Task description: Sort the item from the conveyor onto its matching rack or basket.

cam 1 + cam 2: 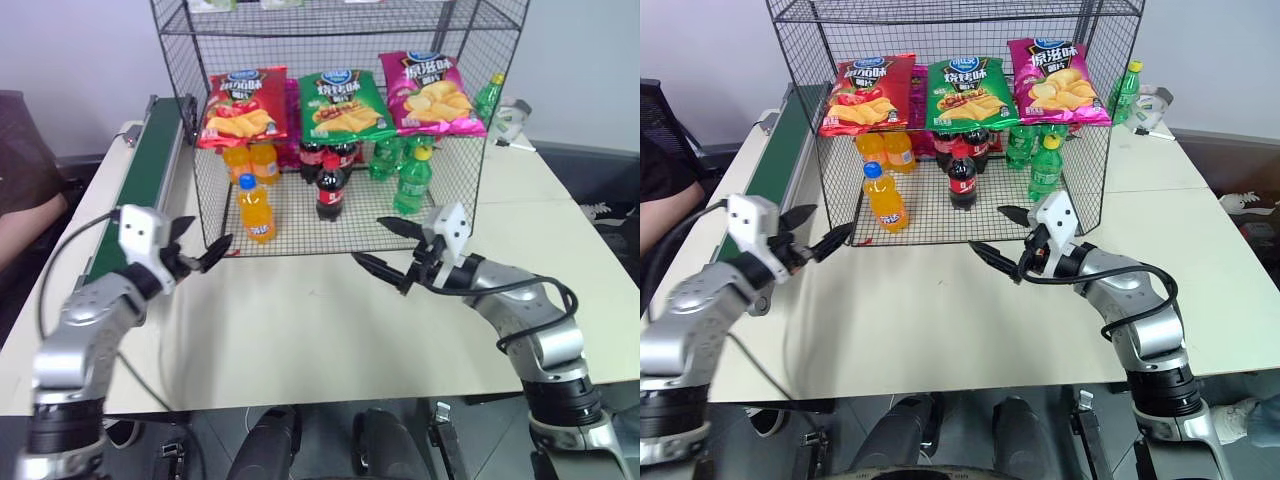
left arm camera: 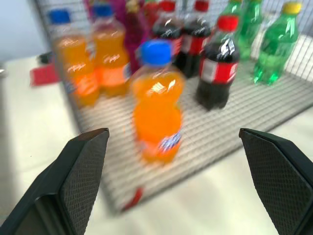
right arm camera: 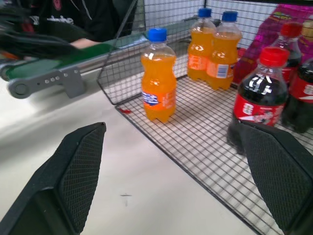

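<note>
Bright orange soda bottle, blue cap, red-and-blue label band. 2 more orange bottles behind, same blue caps. Dark cola bottle, red cap, red label. Green soda bottle, yellow cap. Black wire-mesh rack. 3 chip bags: red, green, pink. Dark green conveyor belt, grey frame. Cream table.

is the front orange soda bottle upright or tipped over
Upright: the orange soda bottle stands on the rack floor, blue cap up.
</note>
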`<state>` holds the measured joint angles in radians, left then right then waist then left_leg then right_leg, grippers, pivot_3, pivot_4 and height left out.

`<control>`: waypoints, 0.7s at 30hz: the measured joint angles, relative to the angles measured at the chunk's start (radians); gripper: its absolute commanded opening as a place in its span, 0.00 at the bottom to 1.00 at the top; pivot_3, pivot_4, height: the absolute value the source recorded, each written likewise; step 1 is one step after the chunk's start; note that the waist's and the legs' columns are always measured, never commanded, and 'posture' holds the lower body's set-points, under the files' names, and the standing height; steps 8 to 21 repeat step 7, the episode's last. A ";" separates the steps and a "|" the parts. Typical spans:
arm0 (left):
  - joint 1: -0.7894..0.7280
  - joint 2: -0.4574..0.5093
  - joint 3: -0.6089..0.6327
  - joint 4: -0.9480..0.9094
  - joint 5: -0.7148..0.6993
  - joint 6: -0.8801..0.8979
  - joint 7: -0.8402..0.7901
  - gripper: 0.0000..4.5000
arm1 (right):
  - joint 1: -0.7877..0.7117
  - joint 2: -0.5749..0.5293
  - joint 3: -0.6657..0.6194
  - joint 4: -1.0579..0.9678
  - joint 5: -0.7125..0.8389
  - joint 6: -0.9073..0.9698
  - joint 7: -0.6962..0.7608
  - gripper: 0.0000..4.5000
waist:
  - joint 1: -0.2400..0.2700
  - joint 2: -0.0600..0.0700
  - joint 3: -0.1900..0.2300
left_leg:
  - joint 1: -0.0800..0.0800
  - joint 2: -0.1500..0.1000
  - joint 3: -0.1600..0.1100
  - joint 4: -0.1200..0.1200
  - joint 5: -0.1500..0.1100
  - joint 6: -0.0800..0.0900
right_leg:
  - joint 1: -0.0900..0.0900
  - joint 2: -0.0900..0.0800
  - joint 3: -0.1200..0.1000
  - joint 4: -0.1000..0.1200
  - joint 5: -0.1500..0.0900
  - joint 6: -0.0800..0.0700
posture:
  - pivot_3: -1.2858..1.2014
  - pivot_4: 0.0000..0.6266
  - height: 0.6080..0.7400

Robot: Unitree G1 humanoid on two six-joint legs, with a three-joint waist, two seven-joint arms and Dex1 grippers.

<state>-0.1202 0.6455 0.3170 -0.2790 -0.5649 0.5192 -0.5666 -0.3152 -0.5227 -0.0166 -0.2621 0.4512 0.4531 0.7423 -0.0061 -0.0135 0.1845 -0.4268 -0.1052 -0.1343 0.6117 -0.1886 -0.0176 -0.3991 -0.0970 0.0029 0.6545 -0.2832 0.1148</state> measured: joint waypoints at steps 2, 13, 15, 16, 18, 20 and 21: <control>0.023 0.019 0.030 -0.022 -0.015 0.023 -0.006 0.99 | -0.003 -0.011 -0.006 0.015 -0.001 -0.008 0.010 1.00 | 0.003 0.000 0.000 | 0.000 0.000 0.000 0.000 0.000 0.000 | 0.000 0.000 0.000 -0.001 -0.002 -0.003 | 0.52 0.24 1.00; 0.069 0.035 0.058 -0.047 -0.016 0.043 -0.021 0.99 | -0.002 -0.046 -0.029 0.033 -0.001 -0.018 0.034 1.00 | 0.003 0.000 0.000 | 0.000 0.000 0.000 -0.001 0.000 0.000 | 0.002 0.000 0.001 -0.001 -0.001 -0.003 | 0.52 0.24 1.00; 0.069 0.035 0.058 -0.047 -0.016 0.043 -0.021 0.99 | -0.002 -0.046 -0.029 0.033 -0.001 -0.018 0.034 1.00 | 0.003 0.000 0.000 | 0.000 0.000 0.000 -0.001 0.000 0.000 | 0.002 0.000 0.001 -0.001 -0.001 -0.003 | 0.52 0.24 1.00; 0.069 0.035 0.058 -0.047 -0.016 0.043 -0.021 0.99 | -0.002 -0.046 -0.029 0.033 -0.001 -0.018 0.034 1.00 | 0.003 0.000 0.000 | 0.000 0.000 0.000 -0.001 0.000 0.000 | 0.002 0.000 0.001 -0.001 -0.001 -0.003 | 0.52 0.24 1.00; 0.069 0.035 0.058 -0.047 -0.016 0.043 -0.021 0.99 | -0.002 -0.046 -0.029 0.033 -0.001 -0.018 0.034 1.00 | 0.003 0.000 0.000 | 0.000 0.000 0.000 -0.001 0.000 0.000 | 0.002 0.000 0.001 -0.001 -0.001 -0.003 | 0.52 0.24 1.00; 0.069 0.035 0.058 -0.047 -0.016 0.043 -0.021 0.99 | -0.002 -0.046 -0.029 0.033 -0.001 -0.018 0.034 1.00 | 0.003 0.000 0.000 | 0.000 0.000 0.000 -0.001 0.000 0.000 | 0.002 0.000 0.001 -0.001 -0.001 -0.003 | 0.52 0.24 1.00; 0.069 0.035 0.058 -0.047 -0.016 0.043 -0.021 0.99 | -0.002 -0.046 -0.029 0.033 -0.001 -0.018 0.034 1.00 | 0.003 0.000 0.000 | 0.000 0.000 0.000 -0.001 0.000 0.000 | 0.002 0.000 0.001 -0.001 -0.001 -0.003 | 0.52 0.24 1.00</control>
